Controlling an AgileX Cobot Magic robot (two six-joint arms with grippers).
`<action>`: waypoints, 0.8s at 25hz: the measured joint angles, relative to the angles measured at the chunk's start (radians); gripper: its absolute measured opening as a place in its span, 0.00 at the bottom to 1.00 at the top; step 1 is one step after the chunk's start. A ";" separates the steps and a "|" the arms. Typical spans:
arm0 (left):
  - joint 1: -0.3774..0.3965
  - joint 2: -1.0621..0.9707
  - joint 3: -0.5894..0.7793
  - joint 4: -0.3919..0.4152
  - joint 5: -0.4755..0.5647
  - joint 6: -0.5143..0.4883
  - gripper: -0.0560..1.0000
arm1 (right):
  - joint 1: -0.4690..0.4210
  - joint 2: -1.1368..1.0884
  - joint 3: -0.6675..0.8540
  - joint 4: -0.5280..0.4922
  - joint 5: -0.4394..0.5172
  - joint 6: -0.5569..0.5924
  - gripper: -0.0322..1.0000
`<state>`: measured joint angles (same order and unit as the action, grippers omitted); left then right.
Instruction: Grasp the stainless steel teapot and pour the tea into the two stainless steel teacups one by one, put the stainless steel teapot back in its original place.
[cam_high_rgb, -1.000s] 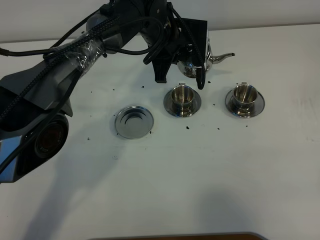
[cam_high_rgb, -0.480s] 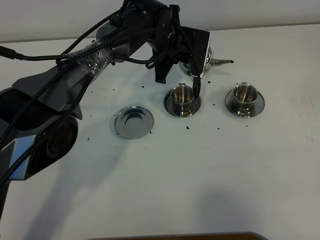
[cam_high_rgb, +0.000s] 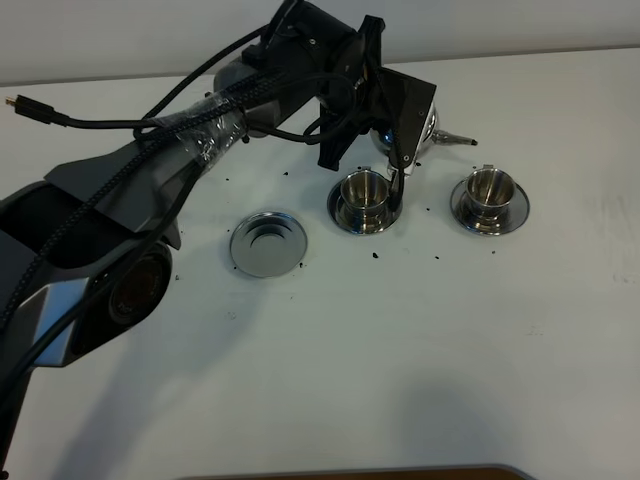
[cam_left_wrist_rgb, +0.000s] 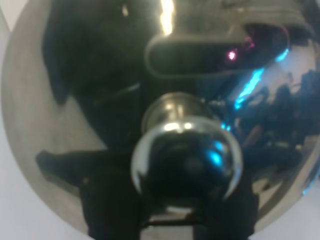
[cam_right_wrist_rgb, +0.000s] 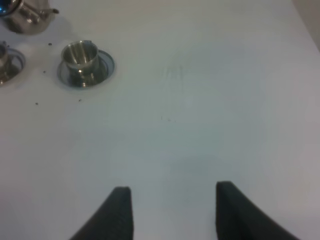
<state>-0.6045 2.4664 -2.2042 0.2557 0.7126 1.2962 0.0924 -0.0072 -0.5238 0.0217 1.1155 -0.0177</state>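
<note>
The teapot (cam_high_rgb: 427, 132) points its spout right, toward the right teacup (cam_high_rgb: 489, 192).

The left arm (cam_high_rgb: 200, 125) hides most of the steel teapot (cam_high_rgb: 429, 128), leaving its spout (cam_high_rgb: 455, 138) clear. Close up, its blurred lid (cam_left_wrist_rgb: 165, 125) overruns the picture's edges. The right fingers (cam_right_wrist_rgb: 117, 215) are cut off.

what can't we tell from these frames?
- Where the left gripper meets the teapot handle: the arm covers it in exterior high; the blurred lid knob blocks it in left wrist.
- Tea level in both teacups: too small, reflective.
- Teapot body: cut off by the edge in right wrist.
</note>
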 joint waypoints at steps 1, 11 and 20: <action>-0.002 0.007 0.000 0.019 -0.008 0.000 0.29 | 0.000 0.000 0.000 0.000 0.000 0.000 0.40; -0.016 0.030 0.000 0.090 -0.108 0.020 0.29 | 0.000 0.000 0.000 0.000 0.000 0.000 0.40; -0.027 0.030 0.000 0.123 -0.168 0.071 0.29 | 0.000 0.000 0.000 0.000 0.000 0.000 0.40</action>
<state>-0.6311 2.4966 -2.2042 0.3785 0.5449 1.3669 0.0924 -0.0072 -0.5238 0.0217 1.1155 -0.0177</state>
